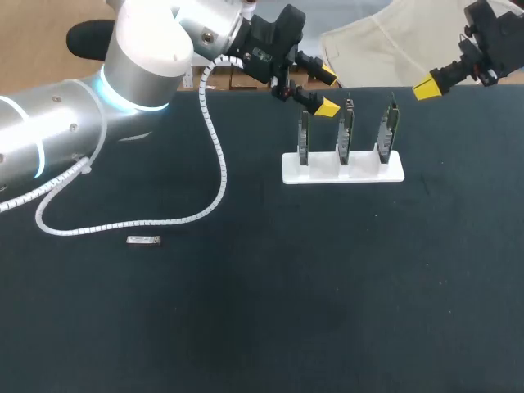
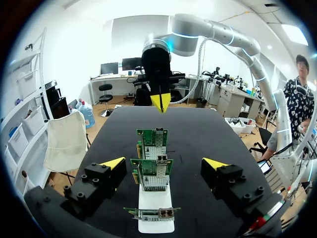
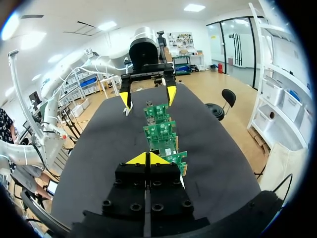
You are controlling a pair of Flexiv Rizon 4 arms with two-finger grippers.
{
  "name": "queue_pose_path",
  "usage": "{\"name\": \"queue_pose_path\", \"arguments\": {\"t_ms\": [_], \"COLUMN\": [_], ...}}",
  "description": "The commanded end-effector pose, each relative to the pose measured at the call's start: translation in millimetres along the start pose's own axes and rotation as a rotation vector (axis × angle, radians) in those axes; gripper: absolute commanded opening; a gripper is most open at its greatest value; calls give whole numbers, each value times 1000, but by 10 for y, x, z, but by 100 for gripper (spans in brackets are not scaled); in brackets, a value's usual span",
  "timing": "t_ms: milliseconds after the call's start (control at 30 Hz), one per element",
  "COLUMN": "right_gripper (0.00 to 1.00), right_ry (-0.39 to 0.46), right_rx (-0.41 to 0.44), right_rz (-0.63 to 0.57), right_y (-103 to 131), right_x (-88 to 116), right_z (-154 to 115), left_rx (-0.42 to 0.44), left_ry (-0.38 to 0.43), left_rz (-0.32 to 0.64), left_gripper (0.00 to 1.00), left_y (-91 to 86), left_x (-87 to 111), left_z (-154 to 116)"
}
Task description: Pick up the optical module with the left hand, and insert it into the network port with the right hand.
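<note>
L gripper [image 1: 327, 91] hung wide open, empty, at the table [image 1: 327, 295] far edge, just over white rack [image 1: 344, 170] w/ three upright network cards [image 1: 346, 131]. R gripper [image 1: 429, 86] was fully closed, empty, near far-right corner. The optical module [image 1: 145, 240] lay flat toward the left edge, well apart from both.

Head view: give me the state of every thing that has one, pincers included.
Left pincer: open, empty, close to the cards.
Right pincer: shut, empty.
Module: lying flat on the table, not held.
Three cards: upright in the white stand.
</note>
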State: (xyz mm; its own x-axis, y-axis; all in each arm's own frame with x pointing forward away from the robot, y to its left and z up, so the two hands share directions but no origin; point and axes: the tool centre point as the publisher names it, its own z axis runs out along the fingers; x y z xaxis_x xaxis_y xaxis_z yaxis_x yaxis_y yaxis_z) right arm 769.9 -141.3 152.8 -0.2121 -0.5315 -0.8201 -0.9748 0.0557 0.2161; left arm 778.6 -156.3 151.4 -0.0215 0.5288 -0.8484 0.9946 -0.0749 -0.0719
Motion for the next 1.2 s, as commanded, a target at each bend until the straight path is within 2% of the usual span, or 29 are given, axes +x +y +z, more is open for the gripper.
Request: {"name": "queue_pose_path", "arguments": {"t_ms": [33,67,100,133,167,1200], "right_gripper": [0,0,7,41,100,100], "right_ry": [-3,0,-1,-4,-5,-5], "right_rx": [10,13,12,3,1,1], "right_rz": [-4,-8,-7,-2,-2,-2], "right_y": [26,25,25,25,28,28], "right_x": [-4,-6,-6,-6,-9,-9], "right_z": [12,14,15,17,17,17], "left_rx": [-1,-1,-1,-1,-1,-1], "left_ry": [-1,-1,-1,-1,-1,-1], "left_rz": [1,1,1,1,1,1], "left_gripper": [100,100,100,100,100,100], "left_y": [2,2,2,2,2,2], "left_x": [5,5,5,5,5,5], "left_z": [2,2,2,2,2,2]}}
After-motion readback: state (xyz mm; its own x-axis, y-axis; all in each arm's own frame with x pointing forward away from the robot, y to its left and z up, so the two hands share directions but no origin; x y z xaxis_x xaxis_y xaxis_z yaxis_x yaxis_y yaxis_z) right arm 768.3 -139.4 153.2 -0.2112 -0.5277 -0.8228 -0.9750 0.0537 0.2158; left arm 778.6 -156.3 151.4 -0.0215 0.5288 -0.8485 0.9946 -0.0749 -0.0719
